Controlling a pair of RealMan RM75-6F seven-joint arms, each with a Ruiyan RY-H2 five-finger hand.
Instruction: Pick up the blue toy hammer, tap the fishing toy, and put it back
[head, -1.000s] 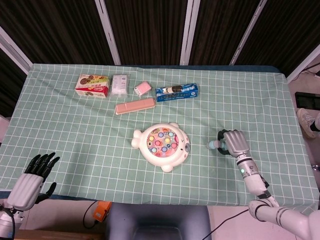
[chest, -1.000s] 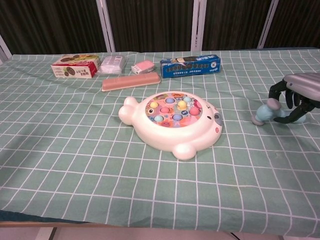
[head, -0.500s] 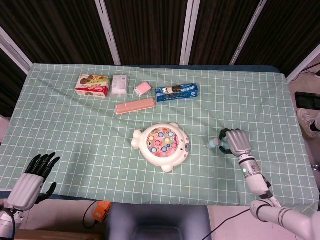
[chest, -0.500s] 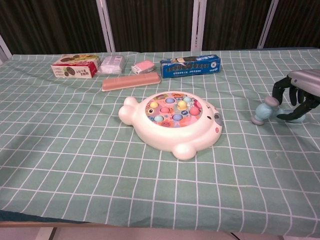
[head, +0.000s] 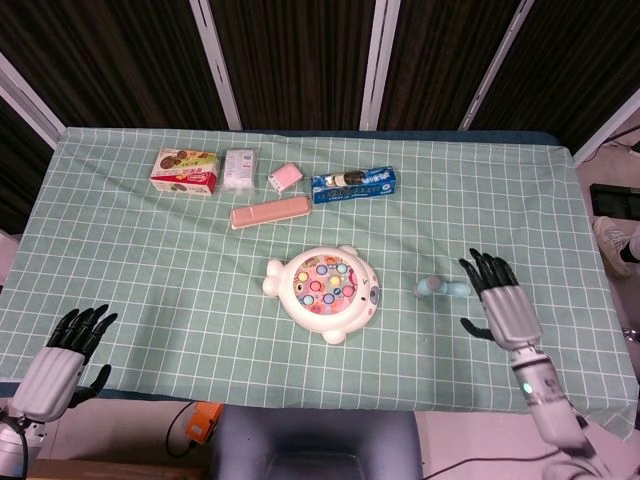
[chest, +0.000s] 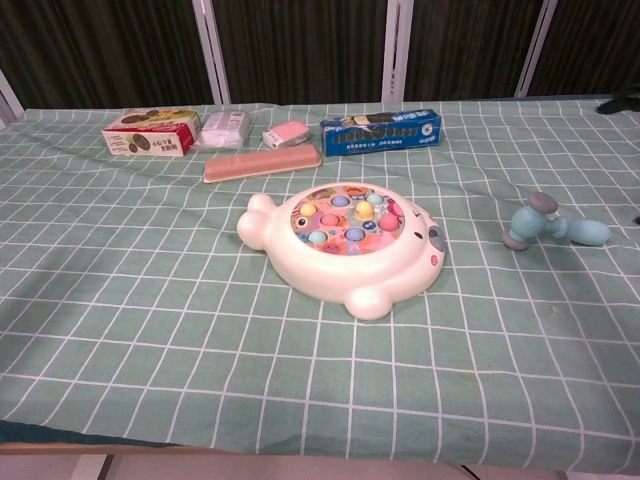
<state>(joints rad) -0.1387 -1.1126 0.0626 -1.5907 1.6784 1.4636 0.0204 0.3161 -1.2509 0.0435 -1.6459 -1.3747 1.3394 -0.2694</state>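
Since a second ago the right hand (head: 503, 305) has let go of the blue toy hammer (chest: 553, 227) and drawn back toward the table's near edge — its fingers now spread apart, holding nothing, just to the right of the hammer's handle and clear of it. From the chest camera only the hand's fingertips still show, at the right edge, and the hammer lies alone on the green checked cloth (head: 150, 270), its head toward the fishing toy (head: 323, 291) and its handle pointing away to the right. The fishing toy sits mid-table, well apart from the hammer. At the lower left corner the left hand (head: 62, 358) hangs off the table edge — fingers apart and empty. Along the far side lie a snack box (head: 184, 169), a pink case (head: 269, 212) and a blue box (head: 352, 184).
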